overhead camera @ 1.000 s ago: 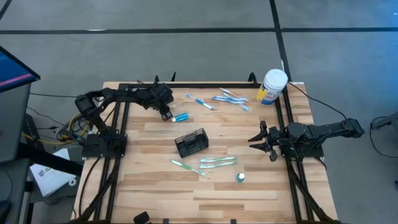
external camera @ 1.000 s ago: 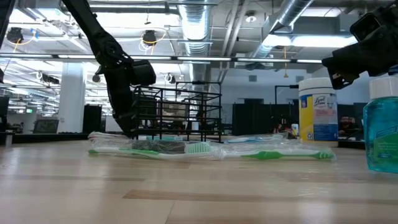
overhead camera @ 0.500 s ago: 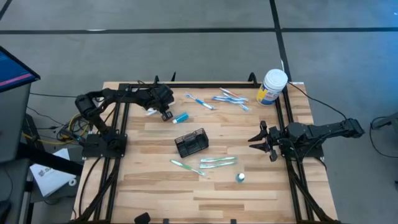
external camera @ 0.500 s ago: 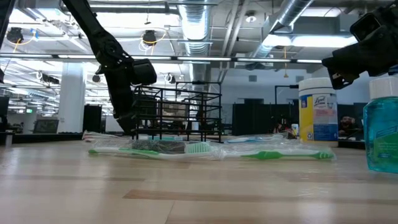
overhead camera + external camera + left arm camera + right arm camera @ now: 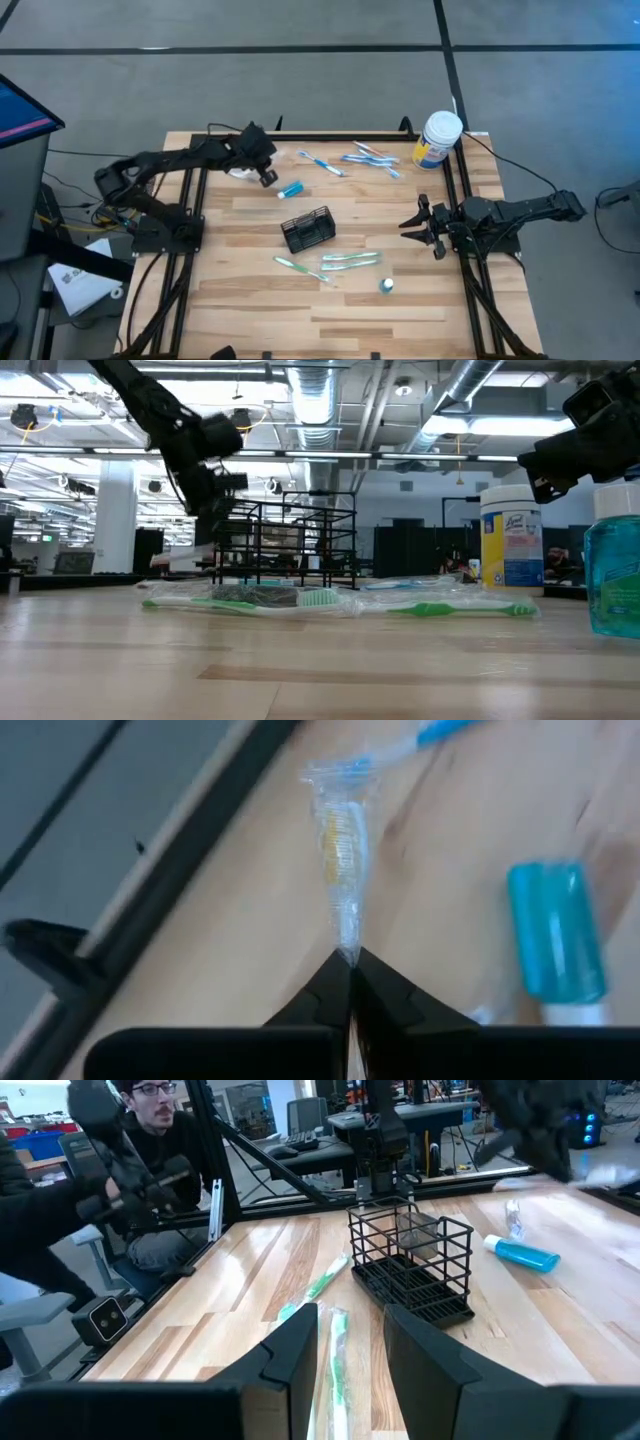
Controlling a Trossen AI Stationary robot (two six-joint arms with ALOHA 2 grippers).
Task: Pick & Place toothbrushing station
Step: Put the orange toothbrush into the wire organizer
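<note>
The toothbrushing station [image 5: 308, 229], a small black wire holder, stands upright near the table's middle, and also shows in the right wrist view [image 5: 410, 1260]. No gripper touches it. At the far left my left gripper [image 5: 265, 178] is raised above the table and shut on a clear-wrapped toothbrush [image 5: 345, 840]. A blue tube [image 5: 556, 935] lies on the wood beside it. My right gripper [image 5: 412, 226] waits open at the table's right, pointing at the station. My left gripper pinches the tip of the clear wrapper [image 5: 348, 948] between its two fingertips. The thin plastic runs straight out from the fingers, with the brush at the other end. Whether that other end still rests on the table, I cannot tell.
A white canister [image 5: 438, 138] stands at the far right corner. Wrapped toothbrushes lie at the far side [image 5: 365, 157] and near the station [image 5: 335, 262]. A small blue bottle [image 5: 386, 286] stands near the front. People sit beyond the table's front edge.
My left gripper has risen from the table at the far left and moved slightly toward the far edge. It has taken the wrapped toothbrush's end up with it. The arm's elbow has swung out toward the left.
</note>
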